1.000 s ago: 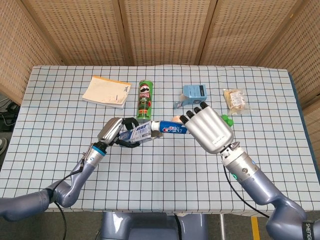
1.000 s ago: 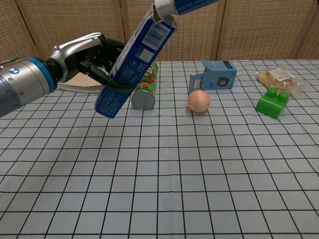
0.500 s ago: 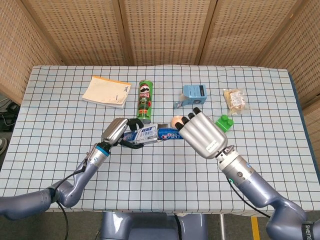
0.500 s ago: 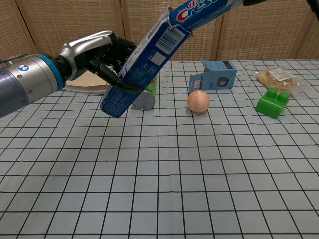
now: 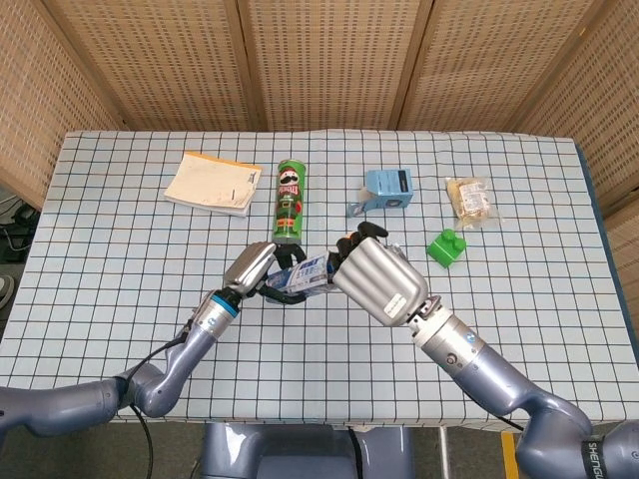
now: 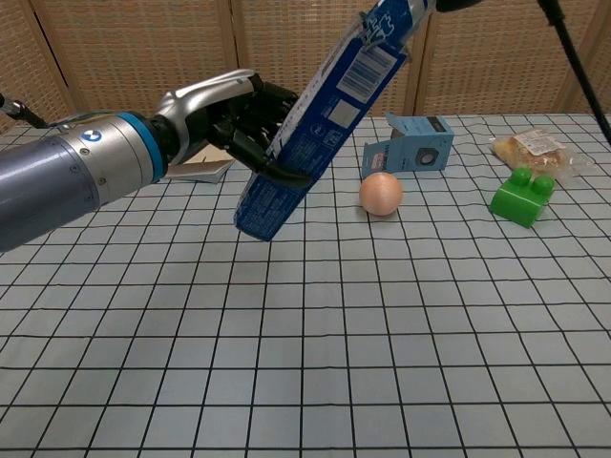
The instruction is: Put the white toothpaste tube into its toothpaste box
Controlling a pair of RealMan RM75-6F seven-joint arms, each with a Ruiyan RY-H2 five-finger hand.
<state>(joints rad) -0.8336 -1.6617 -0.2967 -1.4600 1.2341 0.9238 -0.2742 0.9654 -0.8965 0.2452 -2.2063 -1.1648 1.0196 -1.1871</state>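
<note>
The blue toothpaste box (image 5: 303, 273) (image 6: 320, 124) hangs tilted above the checked table, its open end up and to the right. My left hand (image 5: 255, 269) (image 6: 229, 119) grips its lower half. My right hand (image 5: 374, 284) covers the open end, back to the head camera, fingers curled in there. In the chest view only a dark sliver of it shows at the top edge. The white toothpaste tube is partly inside the box; its outer end still shows in the chest view.
A green crisp can (image 5: 290, 200) lies just behind the box. Further off lie a notebook (image 5: 212, 183), a small blue carton (image 5: 387, 186), a snack packet (image 5: 470, 199) and a green brick (image 5: 445, 245). An egg (image 6: 381, 194) lies under my right hand.
My right hand has moved left to the box's mouth, and the tube has slid from mostly showing to partly inside. My left hand has carried the box a little to the right.
</note>
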